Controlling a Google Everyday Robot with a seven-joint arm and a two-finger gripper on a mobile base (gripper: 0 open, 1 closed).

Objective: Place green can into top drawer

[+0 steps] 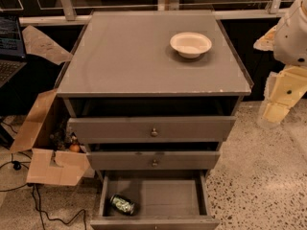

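Note:
The green can [122, 204] lies on its side in the front left of the deep bottom drawer [158, 195], which stands pulled out. The top drawer [153, 127], the broadest grey front with a small round knob, is pulled out a little, with a dark gap above it. The narrower knobbed drawer front [153, 160] sits between them. My gripper [277, 109], on a white and pale yellow arm, hangs at the right edge, beside the cabinet's right side and higher than the top drawer. It is far from the can and holds nothing that I can see.
A white bowl [191, 44] stands on the grey cabinet top [120, 56], back right. An opened cardboard box [48, 152] lies against the cabinet's left side, with cables [29, 195] on the floor. A laptop [9, 47] is at the far left. Speckled floor [259, 176] lies to the right.

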